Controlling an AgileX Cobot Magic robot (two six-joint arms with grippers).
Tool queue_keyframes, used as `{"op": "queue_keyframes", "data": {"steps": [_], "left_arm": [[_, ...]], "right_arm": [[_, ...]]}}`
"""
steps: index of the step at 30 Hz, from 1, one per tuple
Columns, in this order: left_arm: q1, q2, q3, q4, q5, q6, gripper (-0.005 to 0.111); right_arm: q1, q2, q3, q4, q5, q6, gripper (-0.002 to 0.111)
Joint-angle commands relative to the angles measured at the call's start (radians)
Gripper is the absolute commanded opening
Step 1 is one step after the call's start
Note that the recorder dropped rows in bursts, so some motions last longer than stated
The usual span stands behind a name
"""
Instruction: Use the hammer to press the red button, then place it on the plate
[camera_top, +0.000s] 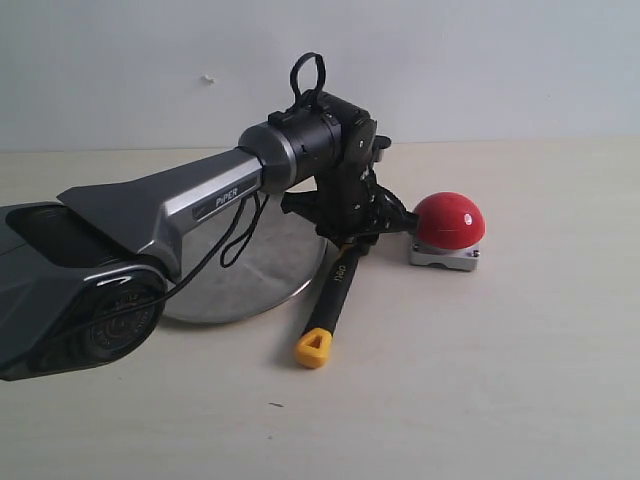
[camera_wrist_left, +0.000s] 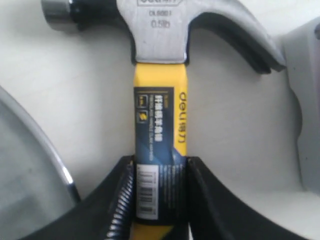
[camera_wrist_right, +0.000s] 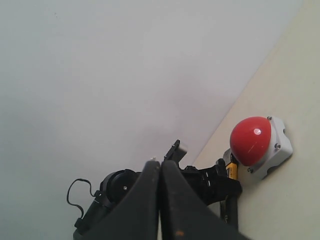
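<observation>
The hammer (camera_top: 335, 295) lies slanted on the table, its yellow looped end toward the front and its head beside the red button (camera_top: 450, 218). My left gripper (camera_top: 352, 230) is shut on the handle just below the head. In the left wrist view the black fingers (camera_wrist_left: 120, 200) press both sides of the yellow labelled handle (camera_wrist_left: 160, 115), with the steel head (camera_wrist_left: 160, 25) beyond. The claw points at the button's grey base (camera_wrist_left: 305, 100). The plate (camera_top: 255, 285) sits left of the hammer, partly hidden by my arm. My right gripper (camera_wrist_right: 160, 167) is shut and empty, held high, looking at the button (camera_wrist_right: 250, 140).
The plate's rim (camera_wrist_left: 50, 150) curves close beside the left gripper. A pale wall rises behind the beige table. My right arm does not show in the exterior view. Bare tabletop (camera_top: 500, 380) spreads in front of and to the right of the button.
</observation>
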Motion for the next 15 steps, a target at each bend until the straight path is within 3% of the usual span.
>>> {"op": "queue_keyframes", "data": {"steps": [1, 15], "left_arm": [[-0.004, 0.011, 0.0, 0.002, -0.026, -0.045, 0.0], [-0.004, -0.065, 0.0, 0.019, -0.062, -0.068, 0.0]], "right_arm": [[0.001, -0.005, 0.005, -0.002, -0.006, -0.003, 0.0], [0.001, -0.005, 0.005, -0.002, -0.006, -0.003, 0.0]]}}
